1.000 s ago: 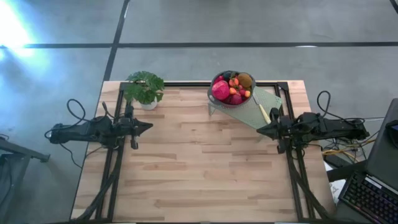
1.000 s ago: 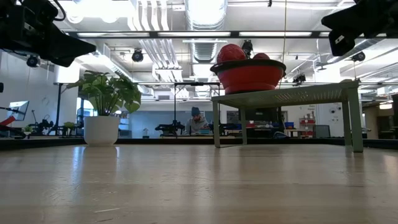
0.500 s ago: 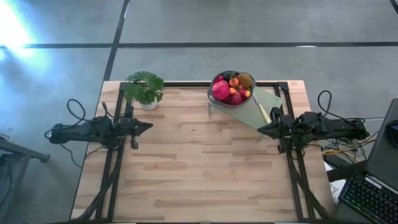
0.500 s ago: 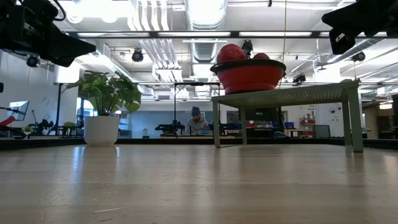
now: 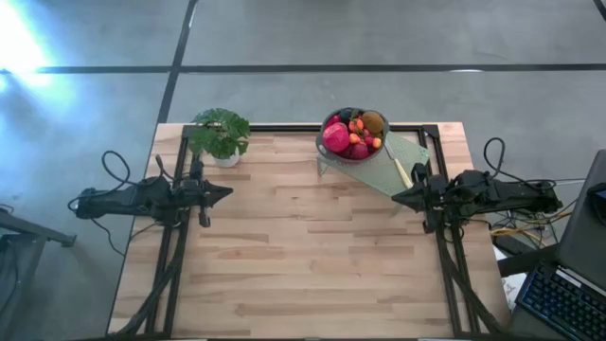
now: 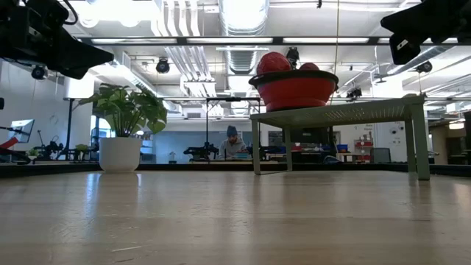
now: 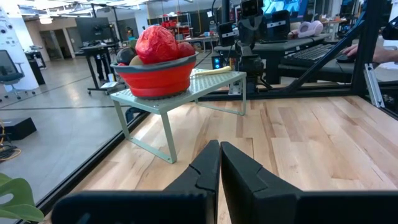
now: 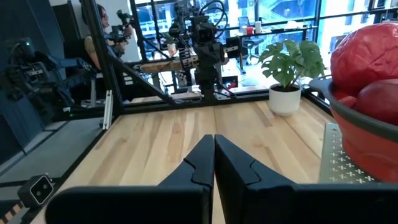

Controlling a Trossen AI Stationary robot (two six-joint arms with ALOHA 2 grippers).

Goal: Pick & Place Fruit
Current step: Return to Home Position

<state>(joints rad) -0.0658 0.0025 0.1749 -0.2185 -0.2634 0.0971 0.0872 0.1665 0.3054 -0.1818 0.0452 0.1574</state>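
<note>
Hovering at 2 opposite sides of the table [image 5: 303, 256], I hold left gripper [image 5: 228, 192] and right gripper [image 5: 394, 198] pressed together, empty, since the fruit [image 5: 337, 138] sits piled in the red colander [image 6: 294, 90] on the shelf [image 5: 379, 170].

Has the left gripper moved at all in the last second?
No. In the high view the left gripper sits at the same gap from the potted plant as before, shut.

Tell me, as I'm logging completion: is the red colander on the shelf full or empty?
Full: the red colander on the shelf is heaped with fruit, pieces rising above its rim.
</note>
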